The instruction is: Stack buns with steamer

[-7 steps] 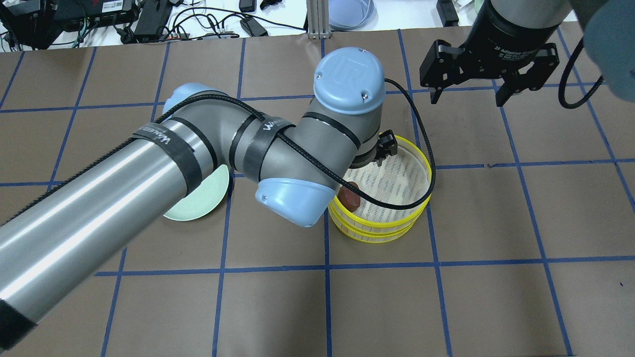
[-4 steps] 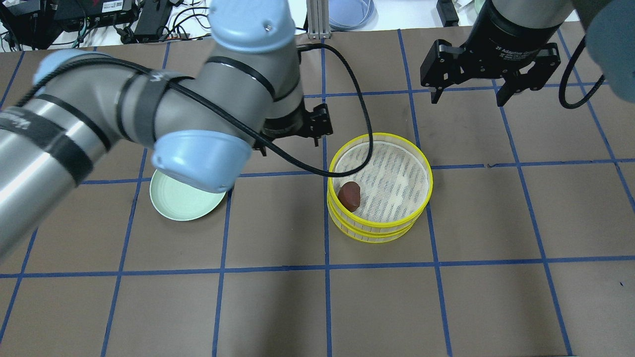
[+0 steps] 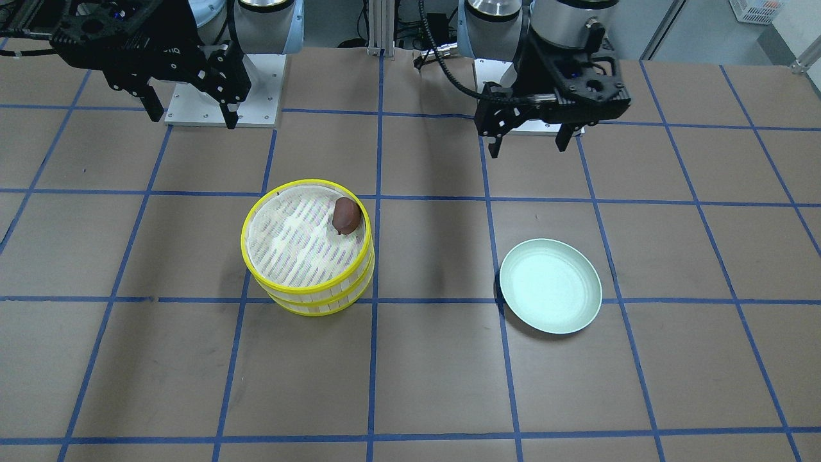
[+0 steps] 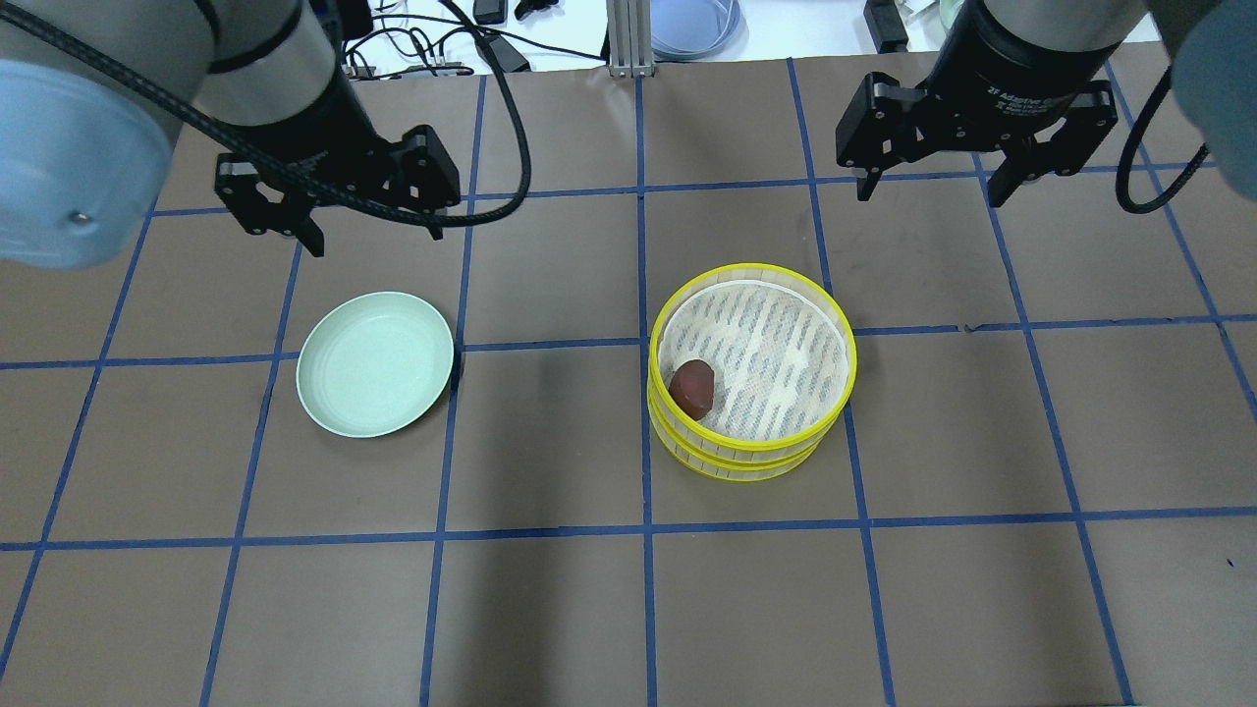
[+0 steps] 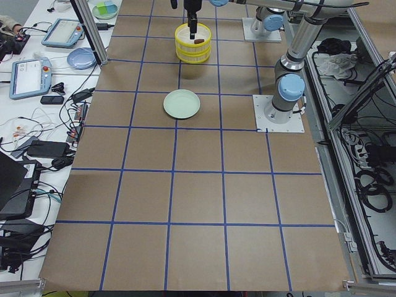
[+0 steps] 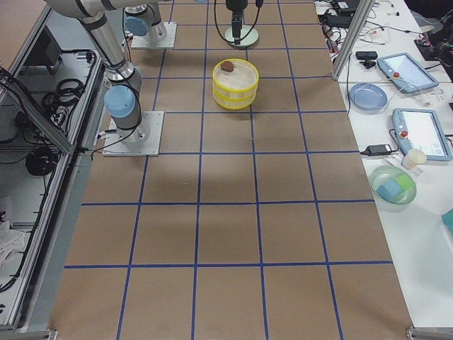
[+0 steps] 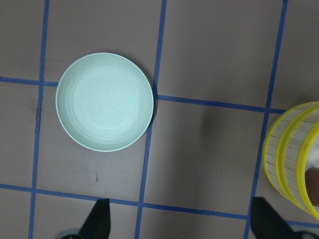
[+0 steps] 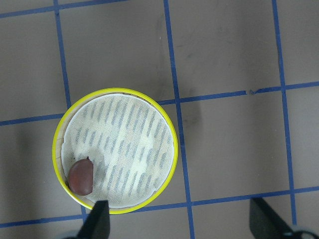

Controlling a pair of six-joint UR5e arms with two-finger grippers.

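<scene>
A dark reddish-brown bun (image 4: 693, 387) lies inside the top tier of the yellow-rimmed steamer stack (image 4: 751, 272), near the rim on the robot's left side; it also shows in the front view (image 3: 346, 215) and the right wrist view (image 8: 80, 177). The cream-white bun is not in view. My left gripper (image 4: 366, 222) is open and empty, high above the table behind the pale green plate (image 4: 375, 363). My right gripper (image 4: 931, 187) is open and empty, high behind the steamer to its right.
The green plate (image 3: 550, 294) is empty, about one grid square from the steamer (image 3: 308, 244). Cables, tablets and dishes lie on the white bench (image 4: 550, 29) beyond the table's far edge. The arm bases (image 3: 218, 83) stand at the robot side.
My left arm has pulled back from over the steamer, moving left and up to a spot behind the green plate. The brown bun stays in the steamer. The right gripper has not moved.
</scene>
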